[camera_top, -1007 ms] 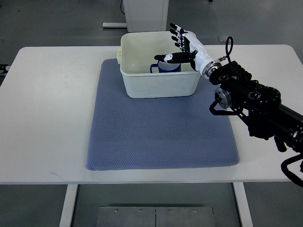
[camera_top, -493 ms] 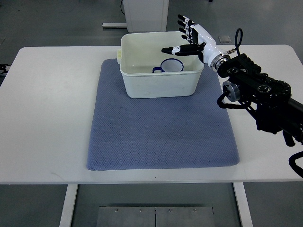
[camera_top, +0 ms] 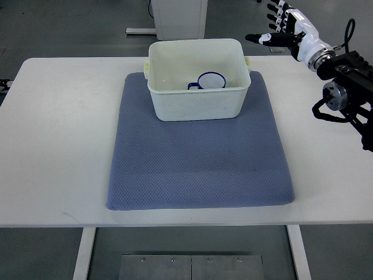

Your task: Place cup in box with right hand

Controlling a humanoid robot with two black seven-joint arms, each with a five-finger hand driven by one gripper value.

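Note:
A white cup with a blue rim and handle (camera_top: 209,81) stands upright inside the cream plastic box (camera_top: 198,105), near its right front part. My right hand (camera_top: 278,29) hovers up and to the right of the box, past the table's far edge, with fingers spread and nothing in them. Its black arm (camera_top: 349,93) comes in from the right edge. The left arm does not show.
The box sits at the far end of a blue-grey mat (camera_top: 198,169) on the white table (camera_top: 58,146). A white cabinet base (camera_top: 179,16) stands behind the table on the floor.
My right hand has lifted off the cup and pulled back up and to the right, from over the box to beyond the table's far right. The cup stays in the box.

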